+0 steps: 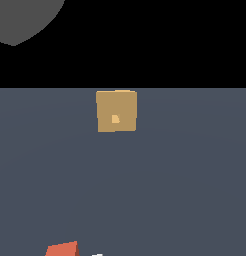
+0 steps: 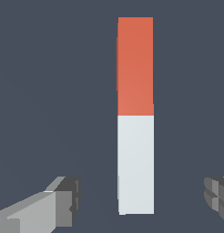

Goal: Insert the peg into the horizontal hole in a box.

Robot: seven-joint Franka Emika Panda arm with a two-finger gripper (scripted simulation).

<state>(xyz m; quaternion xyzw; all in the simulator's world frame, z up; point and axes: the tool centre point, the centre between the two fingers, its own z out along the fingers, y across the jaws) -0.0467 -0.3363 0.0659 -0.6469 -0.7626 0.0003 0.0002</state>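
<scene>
The grey-blue floor [image 1: 185, 190] is lying flat beneath me. My pincer [image 2: 141, 200] is spreading wide around the peg [image 2: 135, 116], not touching it; the box [image 1: 116, 111], its hole [image 1: 115, 119] facing out, is sitting well apart, the peg mostly cut off there.

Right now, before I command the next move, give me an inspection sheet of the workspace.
Surface: flat slate-grey floor, bare where it shows.
Peg: lies flat on the floor, half orange-red, half pale grey-white, not gripped; only its orange end shows at the exterior view's bottom edge.
Box: tan block, far from the peg.
Hole: small opening in the box's face, unobstructed.
Clutter: nothing seen.
Gripper: open, fingers on either side of the peg's white end, not touching it.
Cables: nothing seen.
Surroundings: black backdrop, grey rounded shape in an upper corner.
</scene>
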